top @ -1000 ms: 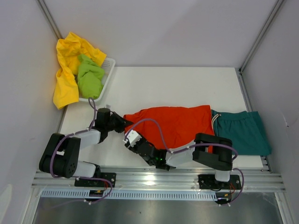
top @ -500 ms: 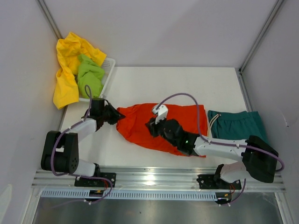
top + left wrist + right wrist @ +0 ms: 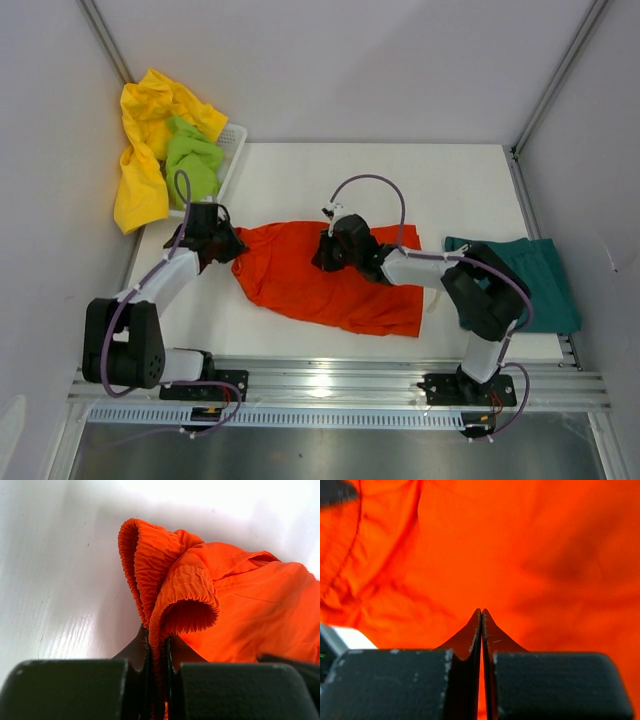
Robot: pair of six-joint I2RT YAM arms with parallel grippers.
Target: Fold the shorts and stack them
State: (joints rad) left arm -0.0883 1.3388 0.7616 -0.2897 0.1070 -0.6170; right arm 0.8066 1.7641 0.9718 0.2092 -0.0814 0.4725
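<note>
The orange-red shorts (image 3: 320,290) lie spread across the middle of the table. My left gripper (image 3: 232,250) is shut on their elastic waistband (image 3: 170,587) at the left end; the bunched band runs between the jaws (image 3: 157,645). My right gripper (image 3: 322,255) rests over the upper middle of the orange fabric (image 3: 545,555), its fingertips (image 3: 481,612) pressed together with no cloth seen between them. Dark teal shorts (image 3: 530,280) lie flat at the right edge. Yellow shorts (image 3: 140,190) and lime green shorts (image 3: 192,168) hang in and over the basket.
The white plastic basket (image 3: 232,150) stands at the table's back left corner. Grey walls close in on the left, the right and the back. A metal rail runs along the near edge by the arm bases.
My right arm swung from the left part to the upper middle of the orange shorts and its jaws closed. My left gripper pulled the waistband leftward, dragging the shorts away from the teal pair.
</note>
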